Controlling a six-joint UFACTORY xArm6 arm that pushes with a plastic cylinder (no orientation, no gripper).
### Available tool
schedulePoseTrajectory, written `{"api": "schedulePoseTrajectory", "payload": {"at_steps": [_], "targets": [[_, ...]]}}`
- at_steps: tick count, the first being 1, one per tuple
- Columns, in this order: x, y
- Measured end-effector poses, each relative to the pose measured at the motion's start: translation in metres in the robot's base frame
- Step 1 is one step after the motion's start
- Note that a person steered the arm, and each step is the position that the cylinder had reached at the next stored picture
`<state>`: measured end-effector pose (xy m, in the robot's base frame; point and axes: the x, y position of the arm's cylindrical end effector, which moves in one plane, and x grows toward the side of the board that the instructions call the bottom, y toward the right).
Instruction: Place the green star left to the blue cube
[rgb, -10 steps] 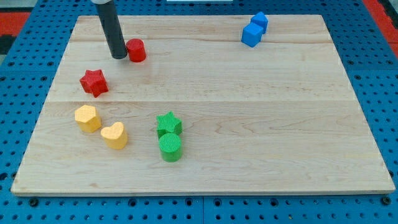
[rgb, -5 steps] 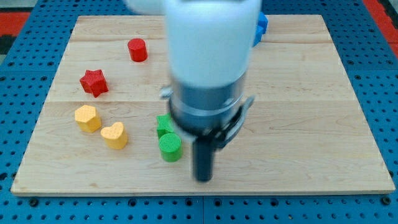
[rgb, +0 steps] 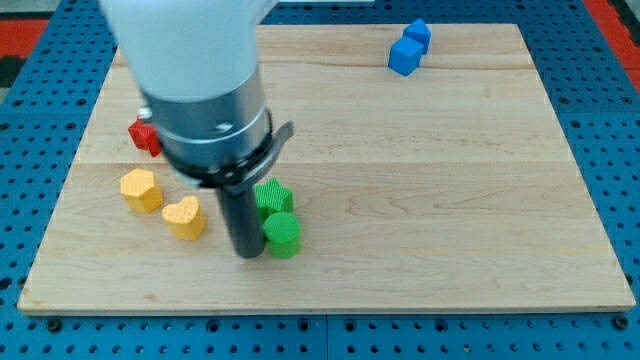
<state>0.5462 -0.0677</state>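
Wooden board (rgb: 430, 180) lies on a blue pegboard (rgb: 30, 60).

My tip (rgb: 247, 254) is down near the view's bottom, left of centre. It sits just to the view's left of the green cylinder (rgb: 282, 236), right up against it or very nearly; contact cannot be confirmed. There is no pincer on this arm, only the dark rod, so there is nothing to report as apart or together.

Green star (rgb: 272, 198) sits directly above the green cylinder in the view, the two touching or almost so. The star's left edge is partly hidden behind the rod. The star is on the rod's right side, a little above the tip.

Blue cube (rgb: 404, 56) is far off at the view's top right, with a second blue block (rgb: 418, 34) just behind it, touching or close to it; its shape is not clear. The green star is well apart from both, down and to the view's left of them.

Yellow heart (rgb: 185, 217) lies to the view's left of the tip, near it but apart. A second yellow block (rgb: 141, 190), hexagonal, sits further left and slightly higher.

Red block (rgb: 143, 136) shows at the view's left, partly covered by the arm's body (rgb: 200, 90); its shape cannot be made out. The arm's pale and grey housing blocks much of the board's upper left.
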Motion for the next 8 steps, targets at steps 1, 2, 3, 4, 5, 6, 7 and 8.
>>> {"api": "schedulePoseTrajectory", "payload": {"at_steps": [1, 2, 3, 4, 5, 6, 7, 8], "targets": [[-0.021, 0.004], [-0.038, 0.005], [-0.054, 0.016], [-0.077, 0.024], [-0.1, 0.028], [-0.13, 0.032], [-0.145, 0.024], [-0.146, 0.014]]}}
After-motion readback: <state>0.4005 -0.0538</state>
